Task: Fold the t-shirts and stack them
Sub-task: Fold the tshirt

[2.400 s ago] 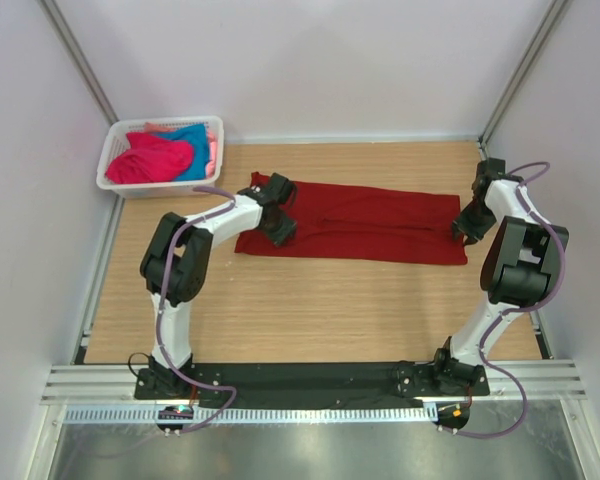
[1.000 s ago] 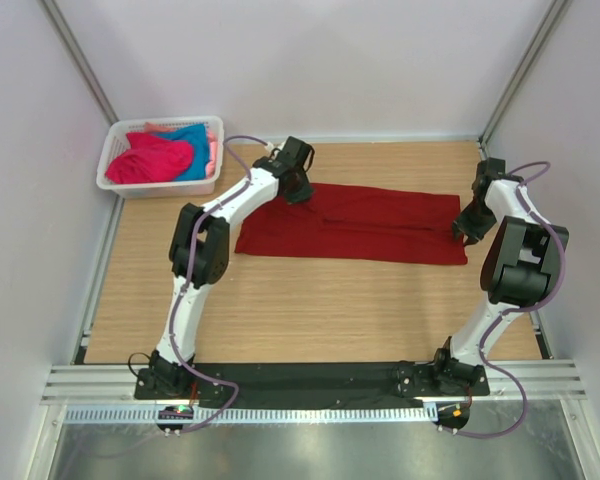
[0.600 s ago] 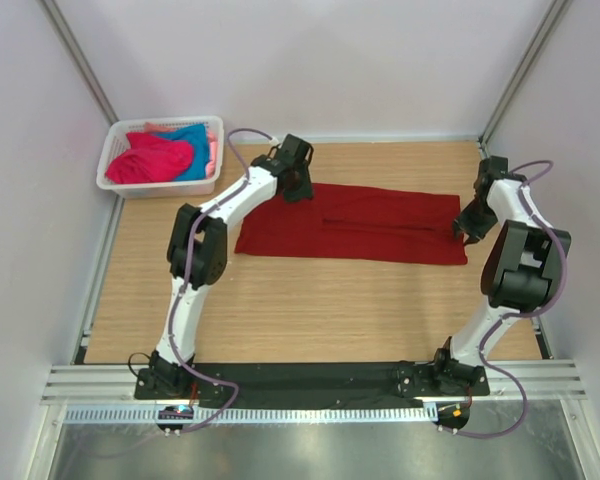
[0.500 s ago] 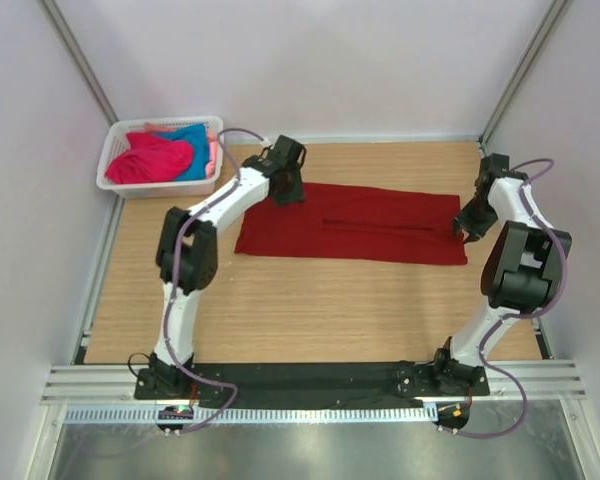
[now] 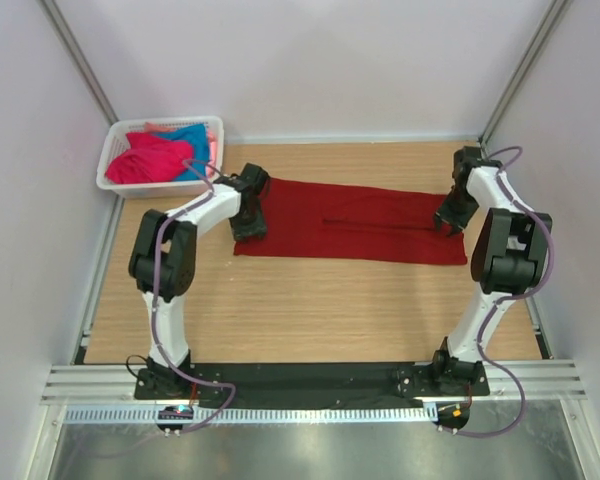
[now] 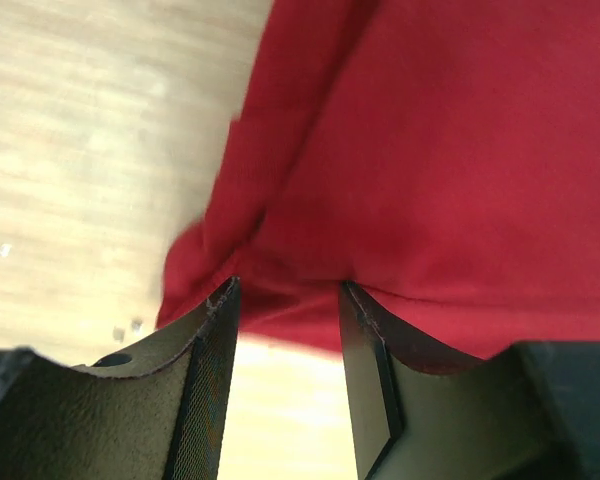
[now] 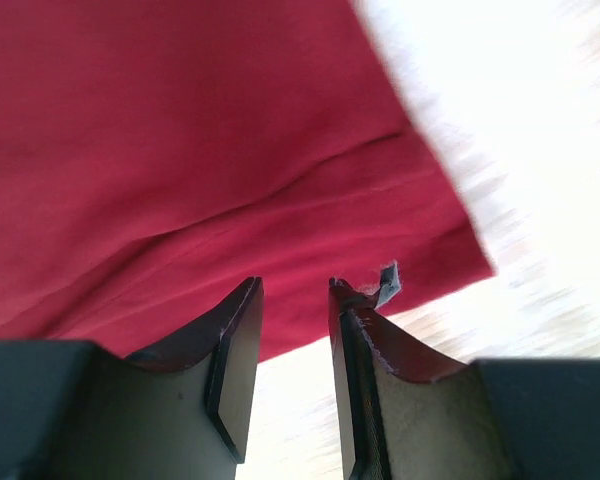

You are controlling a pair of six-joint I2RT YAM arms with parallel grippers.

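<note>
Dark red t-shirt (image 5: 350, 222) lies flat on wooden table (image 5: 310, 300) as left gripper (image 6: 285, 290) and right gripper (image 7: 295, 285) sit narrowly parted at opposite ends

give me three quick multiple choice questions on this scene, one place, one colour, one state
1. The basket sits: A) far left corner B) near right corner C) between the arms
2. The spread-out shirt is: A) turquoise B) dark red C) white
3. The left gripper is: A) shut on the basket B) open at the shirt's left end C) shut on a pink shirt
1 A, it stands in the far left corner; 2 B, all views show dark red cloth; 3 B, its jaws stand apart.
</note>
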